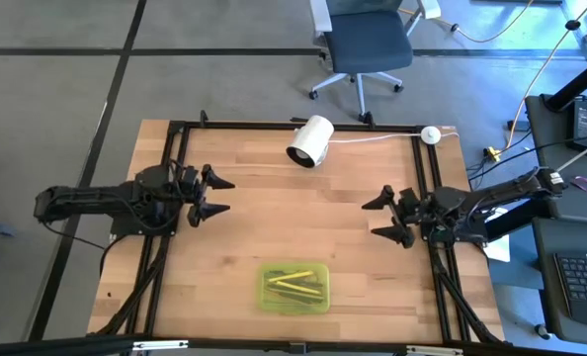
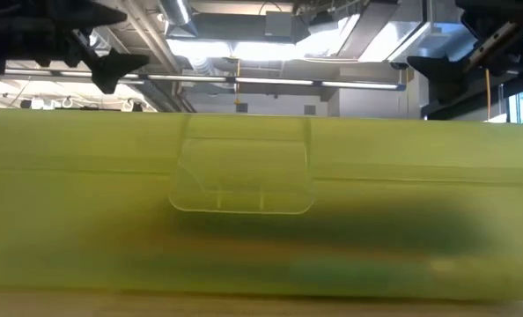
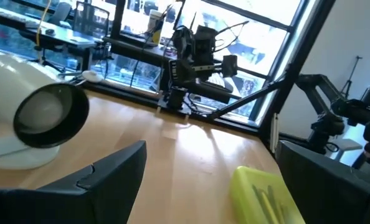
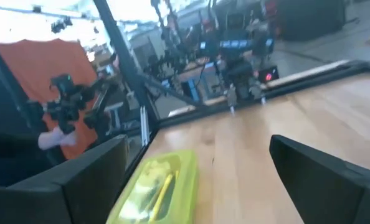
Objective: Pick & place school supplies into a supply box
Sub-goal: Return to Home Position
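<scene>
The supply box [image 1: 294, 288] is a shallow yellow-green tray near the table's near edge, with yellow pens or pencils [image 1: 295, 285] lying inside it. It fills the low view [image 2: 261, 207] and shows in both wrist views [image 3: 263, 193] [image 4: 155, 186]. My left gripper [image 1: 217, 196] hovers open over the table's left part, far-left of the box. My right gripper [image 1: 379, 216] hovers open over the right part, far-right of the box. Neither holds anything. The scissors are not in view.
A white lamp [image 1: 310, 141] with a cable stands on its round base near the table's far edge, its cable running to a small white puck [image 1: 430, 134]. Bare wood lies between the two grippers. An office chair [image 1: 368, 44] stands beyond the far edge.
</scene>
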`<action>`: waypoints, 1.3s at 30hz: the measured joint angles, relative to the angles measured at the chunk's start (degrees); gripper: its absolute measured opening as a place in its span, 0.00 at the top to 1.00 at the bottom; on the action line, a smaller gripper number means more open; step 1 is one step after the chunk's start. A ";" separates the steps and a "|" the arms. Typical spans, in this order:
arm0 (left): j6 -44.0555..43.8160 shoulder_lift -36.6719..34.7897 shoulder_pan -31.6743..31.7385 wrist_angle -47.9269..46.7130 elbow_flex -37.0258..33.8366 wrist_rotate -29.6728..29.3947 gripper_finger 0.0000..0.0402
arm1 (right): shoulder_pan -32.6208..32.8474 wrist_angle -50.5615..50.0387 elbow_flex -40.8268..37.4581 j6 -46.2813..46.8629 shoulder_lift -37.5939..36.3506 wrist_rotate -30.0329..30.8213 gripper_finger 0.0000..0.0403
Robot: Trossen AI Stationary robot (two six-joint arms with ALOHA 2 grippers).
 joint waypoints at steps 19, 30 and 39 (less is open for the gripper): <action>2.51 -7.26 11.16 -6.00 -1.09 5.67 0.13 | -6.76 -10.58 -3.71 -4.50 -18.30 1.56 0.02; 2.97 -8.06 13.94 -7.94 -1.09 3.89 0.13 | -7.65 -20.62 -3.66 -4.47 -28.04 3.64 0.02; 4.89 -8.19 13.93 -3.98 -2.51 -0.62 0.13 | -7.65 -20.91 -3.65 -4.74 -28.19 5.40 0.02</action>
